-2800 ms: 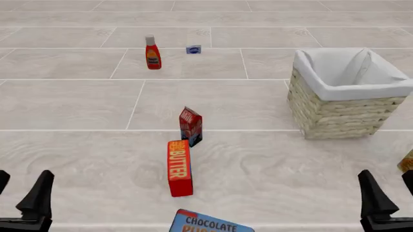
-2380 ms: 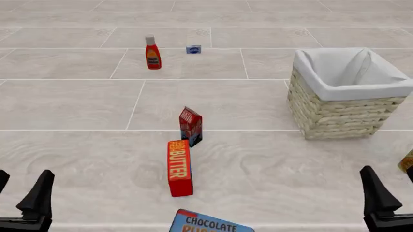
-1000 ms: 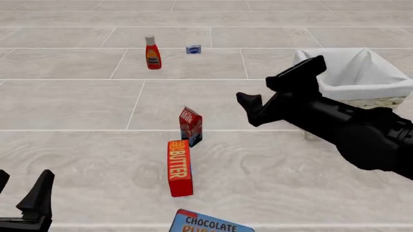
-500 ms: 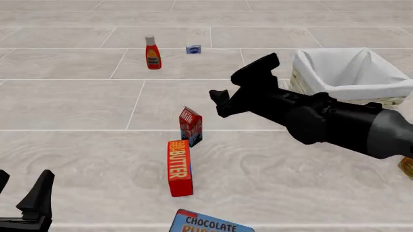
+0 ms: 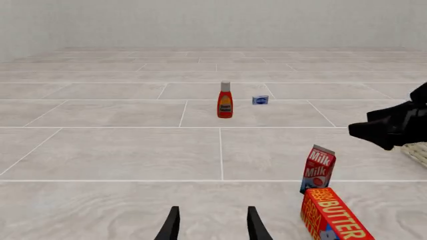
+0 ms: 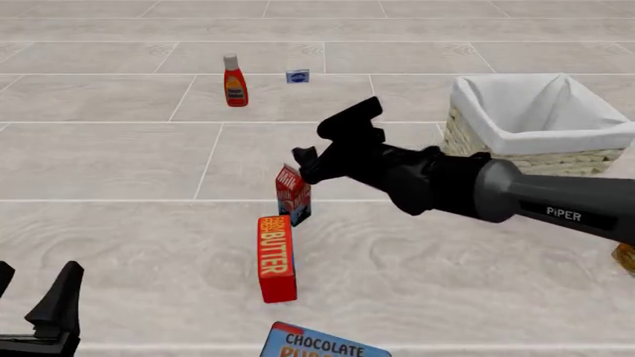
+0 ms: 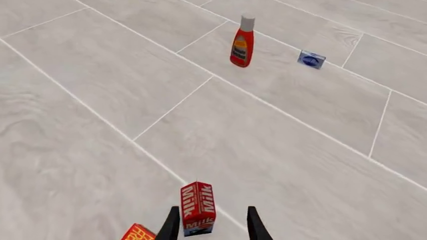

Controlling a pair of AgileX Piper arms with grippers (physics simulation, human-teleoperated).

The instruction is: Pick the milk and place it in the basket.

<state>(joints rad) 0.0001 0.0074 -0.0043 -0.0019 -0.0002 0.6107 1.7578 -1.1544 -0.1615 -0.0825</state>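
The milk carton (image 6: 293, 195) stands upright just beyond the BUTTER box (image 6: 276, 257), framed between the spread fingers of the open right pincer (image 6: 337, 142) above it, so descend straight, keep centred, and avoid nudging that box.

ketchup bottle (image 6: 235, 82) upright, far | small blue packet (image 6: 297, 76) beside it | BUTTER box (image 6: 276, 257) flat | chocolate box (image 6: 323, 343) near edge
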